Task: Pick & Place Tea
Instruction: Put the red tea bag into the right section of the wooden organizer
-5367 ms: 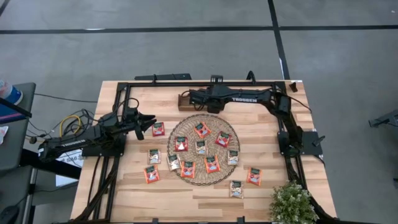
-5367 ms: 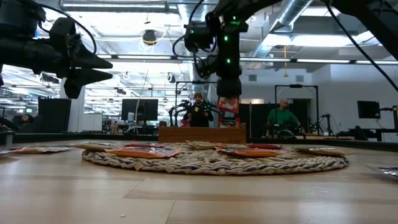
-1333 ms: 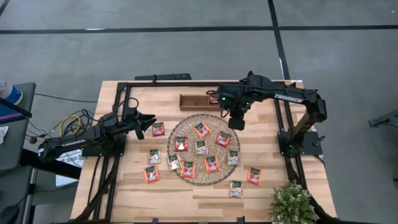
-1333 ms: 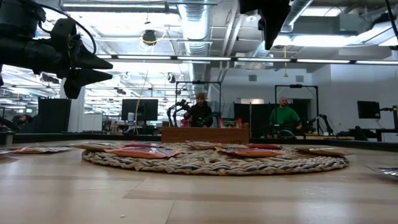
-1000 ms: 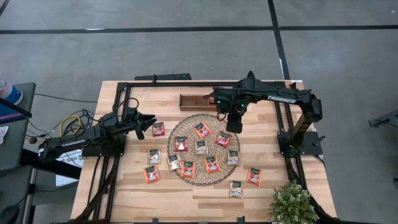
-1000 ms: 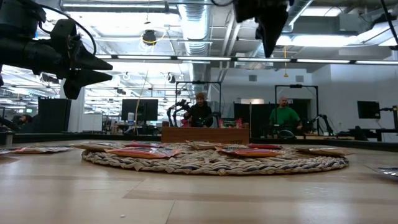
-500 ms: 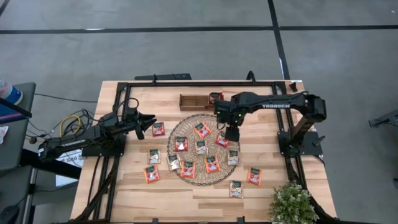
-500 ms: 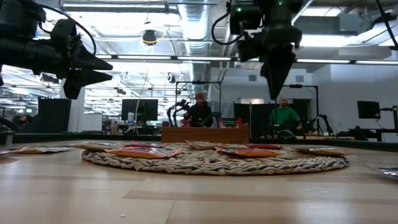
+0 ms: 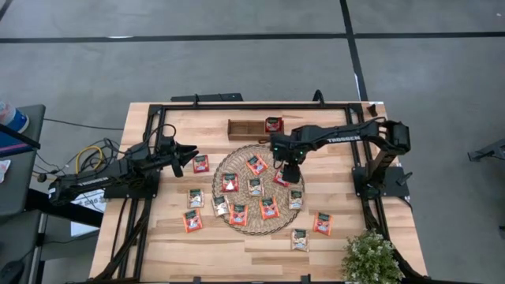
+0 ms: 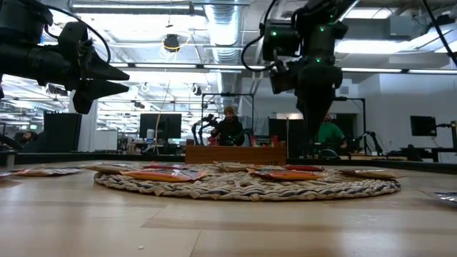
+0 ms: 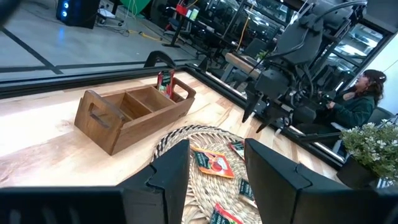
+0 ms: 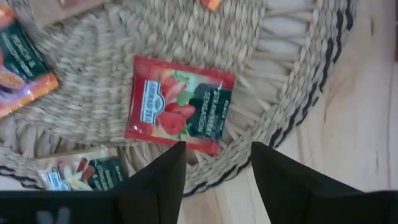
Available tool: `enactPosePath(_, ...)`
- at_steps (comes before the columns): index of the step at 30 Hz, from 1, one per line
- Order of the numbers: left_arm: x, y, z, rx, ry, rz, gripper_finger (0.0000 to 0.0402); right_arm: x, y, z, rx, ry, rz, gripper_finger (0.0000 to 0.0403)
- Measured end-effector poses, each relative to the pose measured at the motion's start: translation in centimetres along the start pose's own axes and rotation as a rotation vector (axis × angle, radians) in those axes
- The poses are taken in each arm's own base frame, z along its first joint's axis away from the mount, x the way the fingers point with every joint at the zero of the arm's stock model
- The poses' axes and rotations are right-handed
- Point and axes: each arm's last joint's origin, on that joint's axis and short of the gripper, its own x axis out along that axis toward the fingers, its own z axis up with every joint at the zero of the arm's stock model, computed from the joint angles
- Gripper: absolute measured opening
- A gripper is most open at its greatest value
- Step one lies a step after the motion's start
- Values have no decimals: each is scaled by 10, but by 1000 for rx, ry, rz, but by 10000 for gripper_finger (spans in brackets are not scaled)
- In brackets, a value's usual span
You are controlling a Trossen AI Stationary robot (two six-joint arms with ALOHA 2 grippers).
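Red sachet (image 12: pixel 178 114) sat right under your right hand (image 12: pixel 214 163) — it had swung back from the tray (image 9: pixel 246 128) and dropped, fingers open, empty; next pick was lined up.

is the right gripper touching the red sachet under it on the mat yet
Apart. In the right wrist view the right gripper stands open above the red sachet, whose surface shows whole beyond the fingertips; the low view shows it above the woven mat.

Right arm reaches leftward across the bench's middle, its pincer (image 9: pixel 289 174) pointing straight down, fingers parted. Left arm rests at the bench's left side, pincer (image 9: pixel 186 155) parted, pointing right.
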Motion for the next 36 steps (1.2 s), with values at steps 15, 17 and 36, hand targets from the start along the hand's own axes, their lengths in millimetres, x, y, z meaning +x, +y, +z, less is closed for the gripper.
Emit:
enactPosePath(15, 0, 0, 0, 0, 0, 0, 146, 34, 9, 5, -33, 12, 11, 158)
enactPosePath(17, 0, 0, 0, 0, -1, 0, 146, 42, 6, 6, -28, 38, 10, 160)
enactPosePath(36, 0, 0, 0, 0, -1, 0, 146, 36, -5, 14, 1, 27, 2, 151)
